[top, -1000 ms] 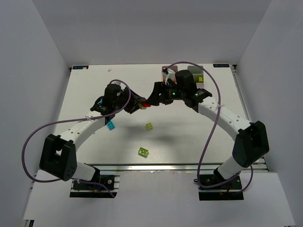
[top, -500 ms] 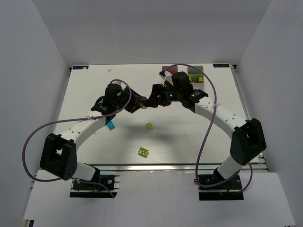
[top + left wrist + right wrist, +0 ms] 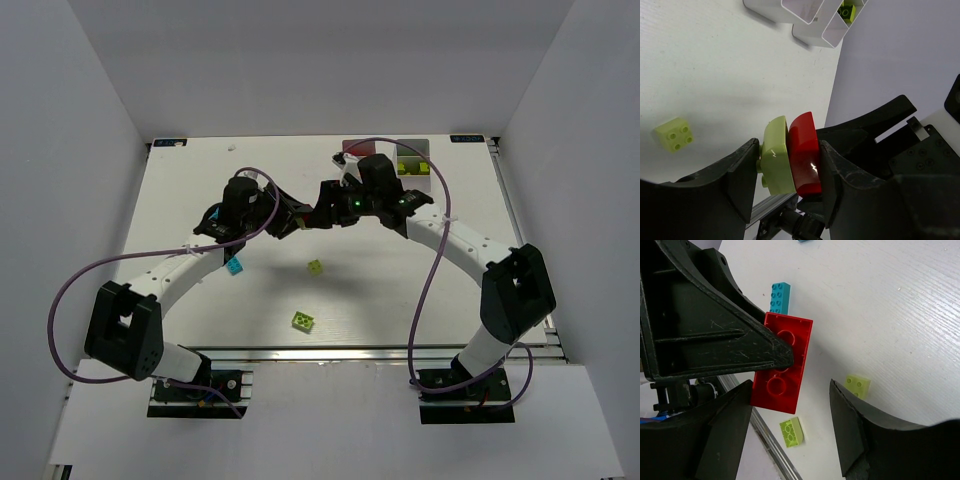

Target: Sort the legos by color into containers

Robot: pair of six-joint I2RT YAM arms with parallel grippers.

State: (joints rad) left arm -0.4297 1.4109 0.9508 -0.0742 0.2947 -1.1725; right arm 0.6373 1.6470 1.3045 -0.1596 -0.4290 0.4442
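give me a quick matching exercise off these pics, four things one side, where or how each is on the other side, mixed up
Things:
1. red brick
2. cyan brick
3. right hand
4. white bin

Place or state:
a. open
b. lying loose on the table
c. pinched in the left hand together with a pale lime brick
d. has a bright green brick in one compartment

Pairs: 1-c, 2-b, 3-a, 4-d

High rear overview of the table; two close wrist views, red lego common to both
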